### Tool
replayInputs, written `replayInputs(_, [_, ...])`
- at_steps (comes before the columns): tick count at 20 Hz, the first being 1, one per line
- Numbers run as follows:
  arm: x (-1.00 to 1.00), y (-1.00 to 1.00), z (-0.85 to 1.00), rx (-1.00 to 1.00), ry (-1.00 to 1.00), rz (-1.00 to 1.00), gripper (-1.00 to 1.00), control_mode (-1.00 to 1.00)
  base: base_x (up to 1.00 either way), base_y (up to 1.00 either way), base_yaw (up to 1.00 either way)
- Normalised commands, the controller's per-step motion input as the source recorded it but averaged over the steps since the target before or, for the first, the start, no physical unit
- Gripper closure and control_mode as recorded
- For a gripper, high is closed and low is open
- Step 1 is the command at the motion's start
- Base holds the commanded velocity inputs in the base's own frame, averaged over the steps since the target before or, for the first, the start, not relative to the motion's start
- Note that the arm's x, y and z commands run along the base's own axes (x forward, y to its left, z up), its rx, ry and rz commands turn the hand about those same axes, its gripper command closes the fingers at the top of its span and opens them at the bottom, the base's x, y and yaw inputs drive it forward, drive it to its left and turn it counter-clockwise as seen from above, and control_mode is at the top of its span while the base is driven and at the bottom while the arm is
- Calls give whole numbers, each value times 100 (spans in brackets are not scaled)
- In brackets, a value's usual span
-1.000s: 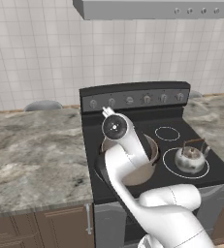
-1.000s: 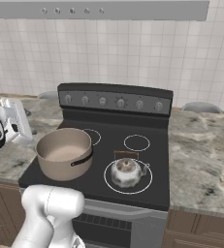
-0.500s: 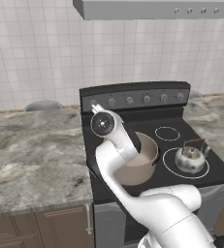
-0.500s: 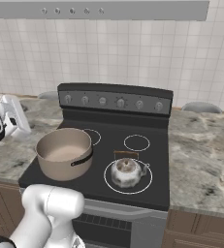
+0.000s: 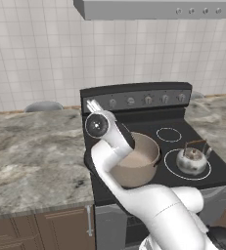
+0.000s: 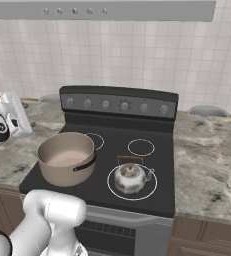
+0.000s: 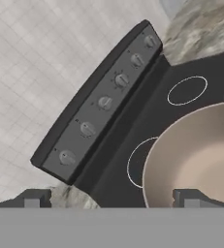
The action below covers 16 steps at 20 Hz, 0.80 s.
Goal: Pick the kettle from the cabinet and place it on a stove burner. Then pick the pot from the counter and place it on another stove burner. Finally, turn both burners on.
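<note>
Already on the stove (image 6: 152, 197), both vessels sit on the flat black glass top. The pot (image 6: 67, 158), a wide round beige-tan metal pan with a small black side handle, covers the front left burner, close to the front left corner of the glass. The kettle (image 6: 131, 177), squat, shiny and silver with a thin arched dark handle, stands inside the white ring of the front right burner, just beside the pot and apart from it. The 2 rear burners show as plain white circles.

Along the back edge rises a dark panel with a row of 6 round grey knobs (image 7: 105, 102). From the hand camera the pot (image 7: 196, 155) curves in at the lower right with a smooth, matte tan inside.

The gripper (image 6: 14, 116) hovers off the left edge of the stove, over the veined grey-brown marble counter (image 6: 212, 150), level with the back panel. Its 2 small dark fingers (image 7: 33, 198) stand wide apart with nothing between them. In the left base view the white arm crosses in front of the pot (image 5: 139, 163), and the kettle (image 5: 192, 158) is near the front right corner. Glossy white square tiles line the wall, under a grey metal hood.
</note>
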Motion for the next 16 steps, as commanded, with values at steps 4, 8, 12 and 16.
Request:
replayInputs(4, [24, 18, -7, 20, -25, 0, -100, -100, 0, 0, 0])
replayInputs(8, [24, 14, 0, 25, -23, 0, -100, -100, 0, 0, 0])
replayInputs(12, [12, 18, 0, 24, -17, -3, -100, -100, 0, 0, 0])
replayInputs(16, [0, 11, 17, 16, -1, -3, -100, -100, 0, 0, 0])
